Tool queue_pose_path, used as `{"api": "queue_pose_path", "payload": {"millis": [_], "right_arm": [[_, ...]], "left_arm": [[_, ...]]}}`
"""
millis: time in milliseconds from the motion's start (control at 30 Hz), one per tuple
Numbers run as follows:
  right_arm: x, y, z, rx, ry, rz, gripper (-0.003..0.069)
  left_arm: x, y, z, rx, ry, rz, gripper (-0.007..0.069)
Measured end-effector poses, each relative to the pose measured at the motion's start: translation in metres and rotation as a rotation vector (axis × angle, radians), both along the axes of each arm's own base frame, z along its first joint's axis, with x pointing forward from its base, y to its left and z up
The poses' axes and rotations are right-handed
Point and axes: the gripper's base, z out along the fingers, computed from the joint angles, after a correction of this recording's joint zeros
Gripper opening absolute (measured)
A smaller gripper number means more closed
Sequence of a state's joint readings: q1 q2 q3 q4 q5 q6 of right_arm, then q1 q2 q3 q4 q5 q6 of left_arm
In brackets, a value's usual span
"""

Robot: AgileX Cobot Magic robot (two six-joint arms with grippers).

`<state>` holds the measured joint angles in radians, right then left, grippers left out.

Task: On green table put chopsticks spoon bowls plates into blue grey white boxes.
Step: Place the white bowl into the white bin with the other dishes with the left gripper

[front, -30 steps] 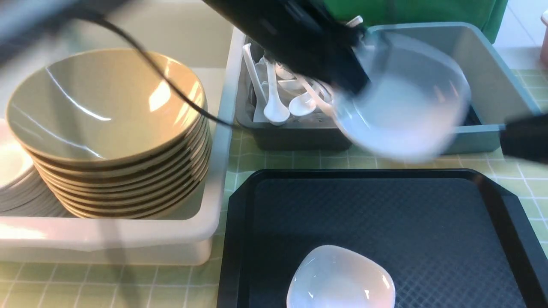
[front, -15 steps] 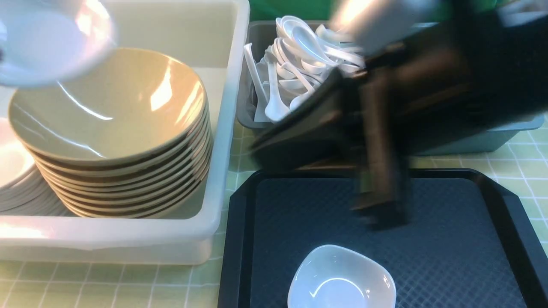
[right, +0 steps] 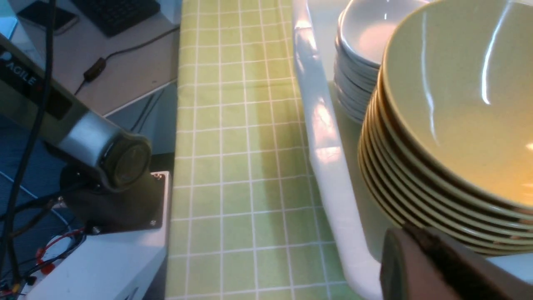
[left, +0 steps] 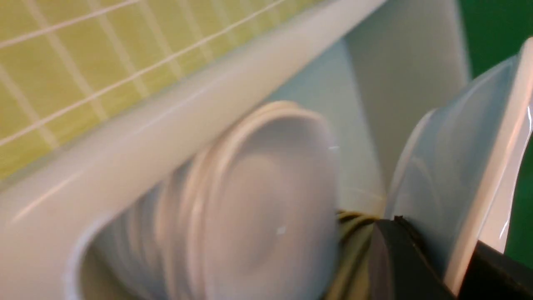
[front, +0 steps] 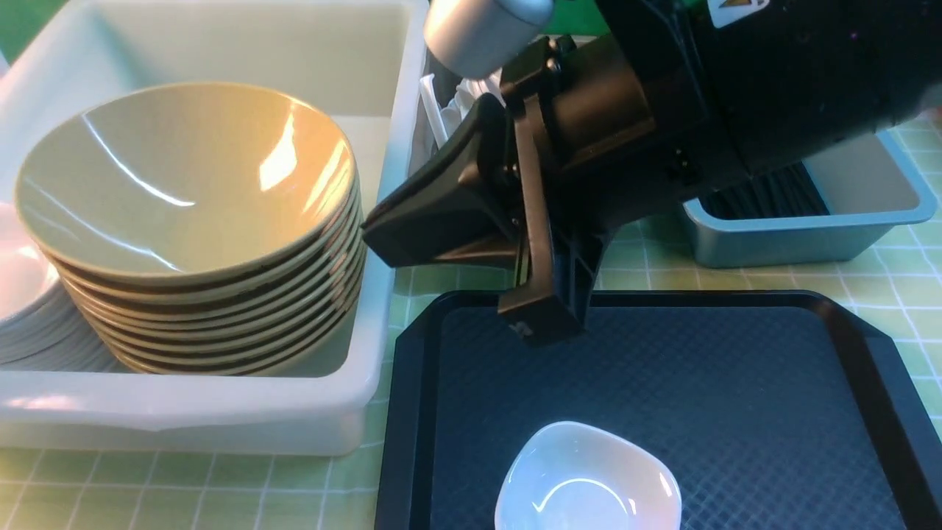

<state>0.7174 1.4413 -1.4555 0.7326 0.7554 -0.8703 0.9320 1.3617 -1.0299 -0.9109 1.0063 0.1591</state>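
Over white box (left: pixel 125 137), left gripper (left: pixel 441 258) pinching edge-up plate (left: pixel 458 166); right gripper (front: pixel 379 235) closed.

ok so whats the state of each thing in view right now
left gripper: shut on a plate
right gripper: shut, empty
bowls: stacked in white box
plate stack: in white box, beside bowls
tray plate: upright, empty, on tray
chopsticks: lying in blue box
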Motion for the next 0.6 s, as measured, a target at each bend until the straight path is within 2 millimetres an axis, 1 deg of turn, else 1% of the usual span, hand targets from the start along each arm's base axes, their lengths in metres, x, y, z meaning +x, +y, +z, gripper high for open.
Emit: {"api": "queue_pose_path", "payload": {"millis": [67, 133, 300, 467, 500, 567, 600], "right_arm": [[0.001, 0.0, 0.0, 0.003, -0.004, -0.005, 0.0025], [0.001, 0.0, 0.001, 0.007, -0.009, -0.01, 0.0025], [0.003, 0.0, 0.002, 0.016, -0.018, -0.023, 0.0025], [0.003, 0.0, 0.002, 0.016, -0.018, -0.023, 0.0031], [0.003, 0.0, 0.002, 0.016, -0.018, -0.023, 0.0034], [0.003, 0.0, 0.002, 0.016, -0.018, -0.023, 0.0036], [0.002, 0.0, 0.002, 0.016, -0.017, -0.022, 0.0037]], "left_arm": [[0.002, -0.004, -0.012, 0.015, 0.092, -0.007, 0.0015], [0.004, -0.007, -0.017, 0.025, 0.148, -0.002, 0.0015], [0.004, -0.011, -0.024, 0.049, 0.278, 0.032, 0.0017], [0.006, -0.016, -0.028, 0.063, 0.344, 0.044, 0.0022], [0.006, -0.017, -0.027, 0.084, 0.371, 0.035, 0.0043], [0.006, -0.017, -0.026, 0.099, 0.384, 0.028, 0.0062], [0.006, -0.017, -0.023, 0.115, 0.402, 0.026, 0.0096]]}}
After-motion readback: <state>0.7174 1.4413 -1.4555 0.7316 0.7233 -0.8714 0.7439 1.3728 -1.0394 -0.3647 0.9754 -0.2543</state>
